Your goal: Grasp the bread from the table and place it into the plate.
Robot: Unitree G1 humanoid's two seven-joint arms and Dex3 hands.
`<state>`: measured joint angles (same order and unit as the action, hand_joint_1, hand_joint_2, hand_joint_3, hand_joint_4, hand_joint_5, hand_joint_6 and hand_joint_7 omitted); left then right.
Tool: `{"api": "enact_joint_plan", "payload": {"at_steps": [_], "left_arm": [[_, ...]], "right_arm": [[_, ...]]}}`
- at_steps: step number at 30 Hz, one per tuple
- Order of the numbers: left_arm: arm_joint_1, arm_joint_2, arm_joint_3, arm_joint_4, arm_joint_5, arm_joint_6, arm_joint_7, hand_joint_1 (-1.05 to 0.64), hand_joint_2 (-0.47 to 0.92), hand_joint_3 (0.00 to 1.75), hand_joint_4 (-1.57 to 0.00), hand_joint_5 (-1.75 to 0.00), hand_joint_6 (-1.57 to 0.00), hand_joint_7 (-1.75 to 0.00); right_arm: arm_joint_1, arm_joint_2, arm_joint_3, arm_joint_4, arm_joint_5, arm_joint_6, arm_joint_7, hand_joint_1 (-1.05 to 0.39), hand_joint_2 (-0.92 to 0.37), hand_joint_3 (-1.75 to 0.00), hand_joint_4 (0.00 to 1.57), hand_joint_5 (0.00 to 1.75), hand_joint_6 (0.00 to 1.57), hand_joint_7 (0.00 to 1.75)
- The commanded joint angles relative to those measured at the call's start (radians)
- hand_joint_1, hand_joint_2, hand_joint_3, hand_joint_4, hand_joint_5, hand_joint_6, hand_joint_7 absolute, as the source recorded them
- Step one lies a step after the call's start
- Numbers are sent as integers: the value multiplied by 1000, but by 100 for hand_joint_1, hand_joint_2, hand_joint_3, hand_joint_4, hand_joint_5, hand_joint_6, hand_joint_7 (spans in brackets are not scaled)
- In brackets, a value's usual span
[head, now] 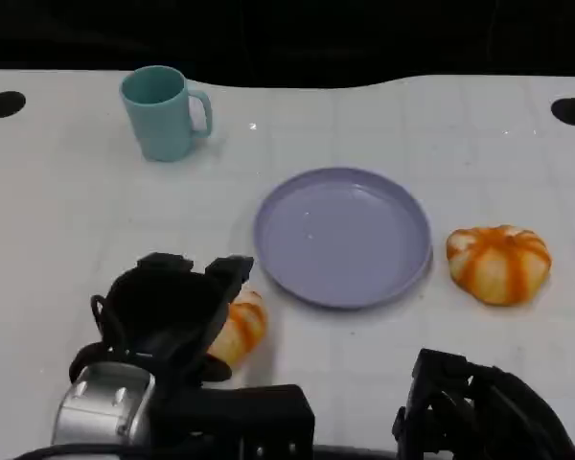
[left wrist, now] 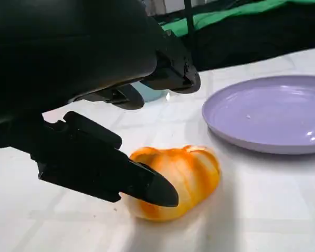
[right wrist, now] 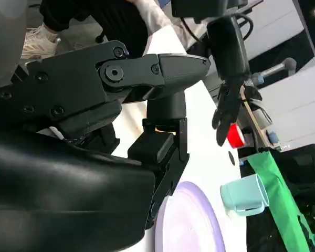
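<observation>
While the plate (head: pixel 343 236) sits bare, the left robot hand (head: pixel 177 311) brackets bread (head: pixel 238 329) at its 7 o'clock, fingers spread, not yet closed. Grasp, lift, placing remain.

Bright even light, soft shadows

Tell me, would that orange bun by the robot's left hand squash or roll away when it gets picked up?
The bun looks rounded and puffy, so it probably gives a little under the fingers rather than staying stiff. It seems light for its size. Its glazed, shiny crust may be a bit slippery, and its domed shape could let it rock or roll if nudged sideways on the smooth table.
</observation>
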<state>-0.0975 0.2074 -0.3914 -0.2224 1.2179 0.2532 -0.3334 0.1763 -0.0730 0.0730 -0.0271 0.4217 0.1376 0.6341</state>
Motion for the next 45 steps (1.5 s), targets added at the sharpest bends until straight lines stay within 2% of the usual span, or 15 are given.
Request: {"api": "enact_joint_plan", "payload": {"at_steps": [1, 15, 24, 25, 26, 27, 29, 31, 32, 34, 35, 38, 42, 44, 45], "left_arm": [[-44, -9, -24, 43, 14, 51, -59, -57, 78, 1, -33, -15, -28, 0], [-162, -43, -80, 388, -65, 99, 49, -61, 82, 0, -30, -8, -26, -1], [-216, -42, -105, 593, -148, 42, 266, -42, 91, 2, -55, -27, -48, -3], [-217, -38, -106, 610, -160, 22, 302, -41, 92, 5, -58, -48, -58, -3], [-219, -33, -107, 628, -171, -1, 342, -37, 92, 9, -61, -97, -78, -6], [-221, -26, -111, 646, -180, -26, 383, -35, 92, 11, -64, -120, -90, -8], [-222, -12, -115, 683, -196, -83, 473, -32, 92, 11, -76, -155, -109, -13], [-221, -2, -118, 705, -208, -115, 534, -31, 92, 13, -79, -170, -115, -14], [-218, 2, -120, 714, -211, -133, 578, -29, 92, 16, -79, -173, -117, -21], [-214, 9, -120, 726, -221, -167, 650, -26, 92, 17, -80, -174, -90, -81], [-212, 12, -119, 728, -227, -181, 679, -24, 92, 18, -79, -174, -82, -82], [-211, 24, -117, 732, -244, -216, 737, -24, 92, 22, -79, -175, -84, -74], [-212, 40, -114, 730, -256, -243, 790, -24, 92, 27, -75, -175, -61, -144], [-213, 48, -113, 723, -254, -243, 803, -24, 92, 27, -74, -175, -55, -159], [-212, 53, -113, 709, -249, -236, 797, -25, 92, 28, -73, -175, -56, -154]], "right_arm": [[11, -16, -5, -23, -4, 5, -11, -69, -92, -28, 86, 158, 78, 134], [14, -18, -5, -23, 1, 2, -10, -68, -92, -28, 86, 158, 78, 134], [16, -19, -4, -20, 3, -6, -4, -67, -92, -29, 86, 157, 77, 134], [17, -19, -4, -21, 3, -7, -3, -67, -92, -29, 86, 157, 77, 134], [17, -19, -4, -23, 2, -6, -5, -68, -92, -29, 86, 157, 77, 134], [18, -20, -3, -24, 1, -6, -6, -68, -92, -29, 86, 157, 77, 134], [19, -21, -3, -25, 1, -7, -5, -68, -92, -29, 86, 157, 78, 134], [20, -21, -4, -26, 2, -5, -5, -68, -92, -29, 86, 157, 78, 134], [20, -21, -4, -29, 2, -2, -7, -68, -92, -29, 86, 157, 78, 134], [20, -22, -3, -30, 1, -1, -9, -68, -92, -28, 86, 157, 78, 134], [20, -21, -4, -30, 2, 0, -9, -69, -92, -28, 86, 157, 78, 134], [19, -21, -4, -27, 5, 4, -9, -68, -92, -28, 86, 157, 78, 134], [15, -20, -5, -19, 5, 1, -5, -68, -92, -28, 86, 157, 78, 134], [13, -19, -6, -11, 6, -3, -1, -69, -92, -28, 86, 157, 77, 134], [12, -19, -7, -7, 7, -5, 0, -69, -92, -28, 86, 157, 77, 134]]}}
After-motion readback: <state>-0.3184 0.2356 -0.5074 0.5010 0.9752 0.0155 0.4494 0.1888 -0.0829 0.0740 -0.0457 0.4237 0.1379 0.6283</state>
